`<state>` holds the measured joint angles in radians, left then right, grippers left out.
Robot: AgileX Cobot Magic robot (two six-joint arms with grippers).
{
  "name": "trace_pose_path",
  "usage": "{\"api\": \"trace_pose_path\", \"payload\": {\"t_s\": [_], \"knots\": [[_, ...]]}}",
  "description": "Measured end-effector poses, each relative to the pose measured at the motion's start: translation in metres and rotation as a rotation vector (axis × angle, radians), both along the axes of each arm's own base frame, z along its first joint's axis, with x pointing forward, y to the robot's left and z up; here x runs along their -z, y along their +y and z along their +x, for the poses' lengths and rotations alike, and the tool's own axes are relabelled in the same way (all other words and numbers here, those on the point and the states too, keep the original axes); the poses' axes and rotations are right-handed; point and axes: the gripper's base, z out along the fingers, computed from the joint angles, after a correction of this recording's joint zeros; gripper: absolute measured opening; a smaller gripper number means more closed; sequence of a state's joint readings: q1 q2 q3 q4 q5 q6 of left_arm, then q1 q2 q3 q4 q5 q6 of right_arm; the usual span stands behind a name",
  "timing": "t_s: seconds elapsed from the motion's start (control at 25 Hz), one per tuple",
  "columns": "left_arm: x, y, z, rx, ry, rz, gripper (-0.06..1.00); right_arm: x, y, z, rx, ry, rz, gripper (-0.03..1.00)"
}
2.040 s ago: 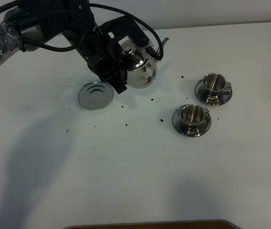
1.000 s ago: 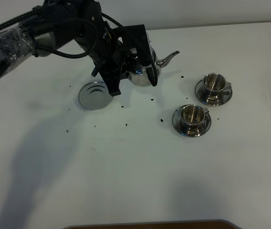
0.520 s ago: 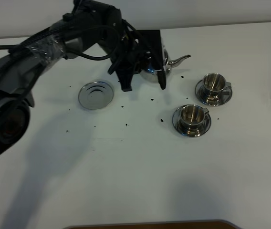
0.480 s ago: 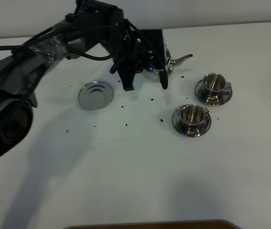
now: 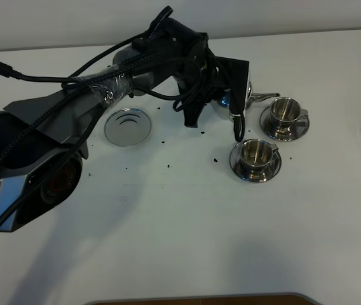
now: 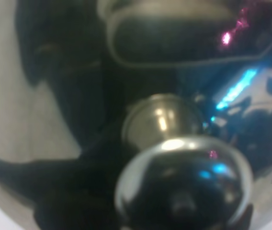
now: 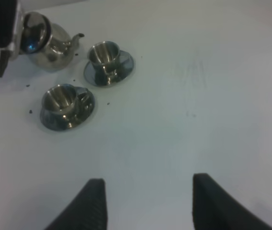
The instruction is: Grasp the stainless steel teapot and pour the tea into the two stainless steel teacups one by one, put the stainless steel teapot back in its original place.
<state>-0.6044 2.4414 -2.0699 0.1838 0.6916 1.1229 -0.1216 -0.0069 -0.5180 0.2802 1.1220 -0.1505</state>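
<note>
right gripper (image 7: pixel 148 179): fingers apart, well short of the far teacup (image 5: pixel 284 109). near teacup (image 5: pixel 255 152) just before it. stainless steel teapot (image 7: pixel 47 40) just beside the far teacup, spout toward its rim. left gripper (image 5: pixel 218 105): fingers clamped on the teapot. judged rigid, slick, tea-heavy; hold by the loop handle.

Robot lab or test bench: plain white tabletop (image 5: pixel 187 222), bare pale wall (image 5: pixel 53 22) behind, black robot arm draped in cables and clear film wrap (image 5: pixel 98 95), two small shiny steel teacups on saucers (image 5: pixel 255 157) (image 5: pixel 285 117) staged, dark specks (image 5: pixel 168 167) scattered.
</note>
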Motion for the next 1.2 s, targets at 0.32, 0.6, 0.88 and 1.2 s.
{"api": "trace_pose_path", "payload": {"t_s": [0.32,0.6,0.88,1.2], "knots": [[-0.004,-0.007,0.001,0.046,-0.089,0.026,0.24,0.0,0.0,0.0,0.0,0.0,0.0,0.42],[-0.007,-0.006,0.006,0.071,-0.167,0.068,0.24,0.0,0.0,0.0,0.0,0.0,0.0,0.42],[-0.01,-0.008,0.009,0.113,-0.216,0.069,0.24,0.0,0.0,0.0,0.0,0.0,0.0,0.42],[0.002,-0.01,0.015,0.182,-0.278,0.114,0.24,0.0,0.0,0.0,0.0,0.0,0.0,0.42]]}}
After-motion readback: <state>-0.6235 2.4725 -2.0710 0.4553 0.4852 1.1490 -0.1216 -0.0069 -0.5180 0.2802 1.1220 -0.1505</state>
